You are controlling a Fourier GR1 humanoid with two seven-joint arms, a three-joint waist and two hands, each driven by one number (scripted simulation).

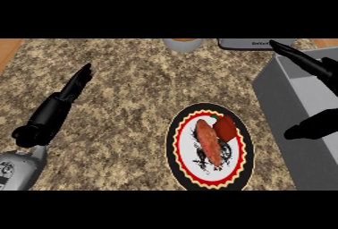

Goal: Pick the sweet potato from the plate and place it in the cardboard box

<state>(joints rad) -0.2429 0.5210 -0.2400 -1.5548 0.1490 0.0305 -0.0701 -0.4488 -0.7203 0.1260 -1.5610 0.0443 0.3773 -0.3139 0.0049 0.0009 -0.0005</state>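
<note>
The sweet potato (208, 141) lies on the plate (177, 152), left of my spread, empty right hand (317, 125) over the box (277, 89), pointing away, far end tilted left. My left hand (66, 96) rests with straight fingers.

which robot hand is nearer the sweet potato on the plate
Right. The right robot hand hovers open just right of the plate, over the box, close to the sweet potato. The left robot hand rests open far off at the counter's left side.
</note>
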